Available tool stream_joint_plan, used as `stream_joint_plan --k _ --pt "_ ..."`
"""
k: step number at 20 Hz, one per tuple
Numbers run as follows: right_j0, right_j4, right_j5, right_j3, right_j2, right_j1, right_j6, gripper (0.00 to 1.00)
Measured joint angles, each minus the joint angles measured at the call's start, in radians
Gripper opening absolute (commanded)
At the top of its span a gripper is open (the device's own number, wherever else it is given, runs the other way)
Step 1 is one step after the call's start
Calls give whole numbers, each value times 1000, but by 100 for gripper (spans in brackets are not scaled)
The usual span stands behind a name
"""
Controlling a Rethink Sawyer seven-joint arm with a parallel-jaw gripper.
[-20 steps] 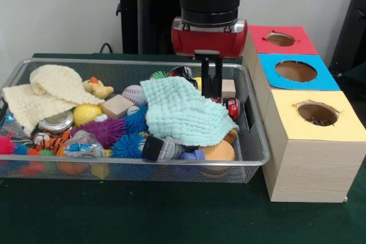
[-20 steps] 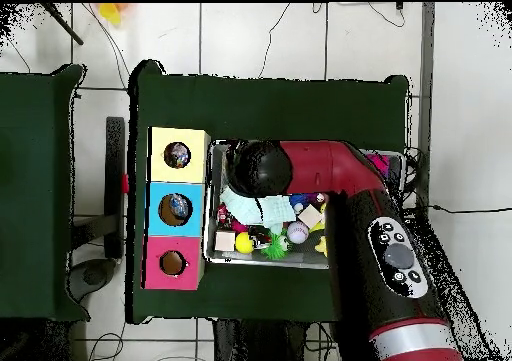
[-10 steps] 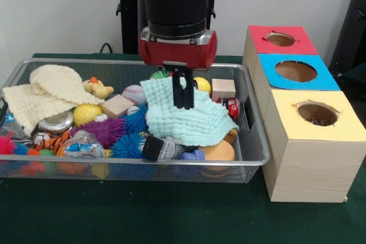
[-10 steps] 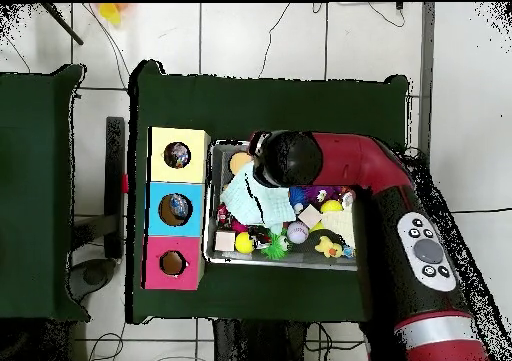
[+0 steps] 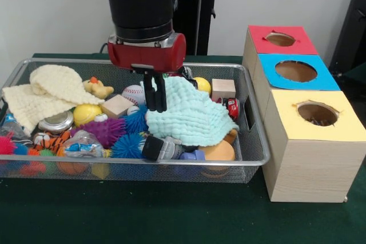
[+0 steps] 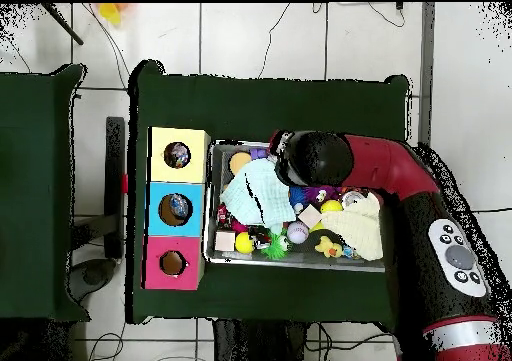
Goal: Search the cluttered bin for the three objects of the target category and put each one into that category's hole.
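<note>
My gripper (image 5: pixel 154 104) is shut and empty above the mint cloth's (image 5: pixel 191 112) left edge. Open it, take hold of the cloth, then lift the cloth slowly, clear of the bin (image 5: pixel 251 155), exposing hidden items.

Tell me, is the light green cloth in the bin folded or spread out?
Spread out. The light green cloth lies open and rumpled over other toys in the wire bin, partly covering them. The gripper is at its left edge.

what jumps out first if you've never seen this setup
The red and black arm comes down into a wire bin crammed with toys, its pincer at the edge of a pale green cloth. Beside the bin stand three boxes with holes, topped red, blue and yellow.
</note>
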Motion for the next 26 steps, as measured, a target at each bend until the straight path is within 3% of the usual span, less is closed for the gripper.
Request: stream_joint_plan --k 2,3,26 --pt "-8 -1 0 0 4 4 0 0" --pt "-18 -3 0 0 12 8 0 100" --pt "-43 -34 7 -4 60 8 -3 100"
